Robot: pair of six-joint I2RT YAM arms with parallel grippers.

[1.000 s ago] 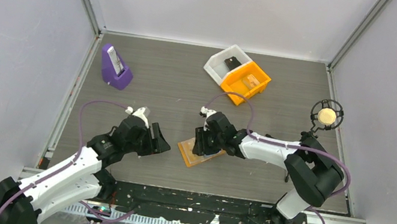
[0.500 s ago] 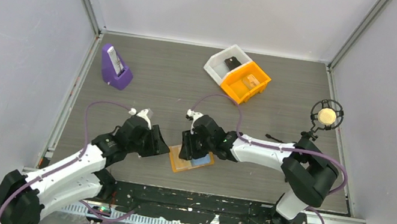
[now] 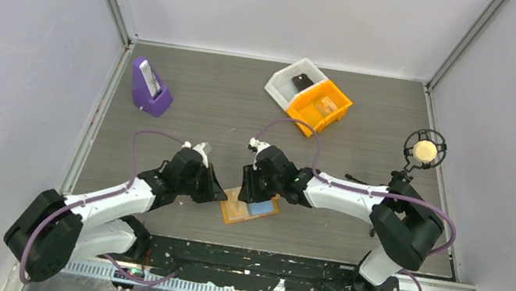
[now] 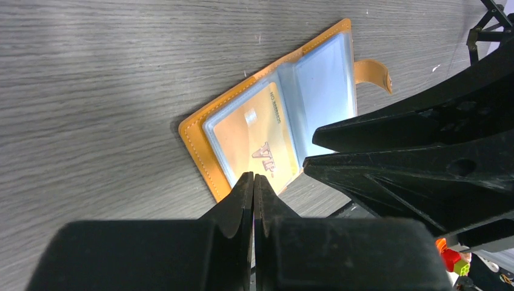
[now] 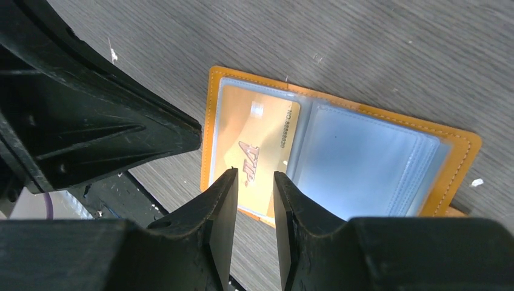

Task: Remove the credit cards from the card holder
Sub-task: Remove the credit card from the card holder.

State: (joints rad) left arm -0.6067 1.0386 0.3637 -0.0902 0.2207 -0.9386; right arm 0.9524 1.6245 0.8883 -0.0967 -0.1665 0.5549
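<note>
The card holder (image 3: 231,209) lies open flat on the table, orange outside with light blue sleeves (image 5: 363,160) inside and a stud tab (image 4: 374,71) at one edge. A gold credit card (image 4: 257,142) sits in one sleeve, also seen in the right wrist view (image 5: 254,145). My left gripper (image 4: 253,177) is shut with nothing between its fingers, its tips at the holder's near edge by the card. My right gripper (image 5: 255,174) hovers over the card with its jaws a narrow gap apart and empty. The two grippers (image 3: 219,194) (image 3: 247,190) stand close together over the holder.
An orange bin (image 3: 319,106) and a white bin (image 3: 294,82) stand side by side at the back. A purple stand (image 3: 150,88) holding a pale item is at the back left. A round device on a black mount (image 3: 424,150) stands at the right.
The holder was already lying open, blue sleeves showing. My left arm reached right to the holder's edge and its jaws shut. My right gripper's jaws narrowed a little.
</note>
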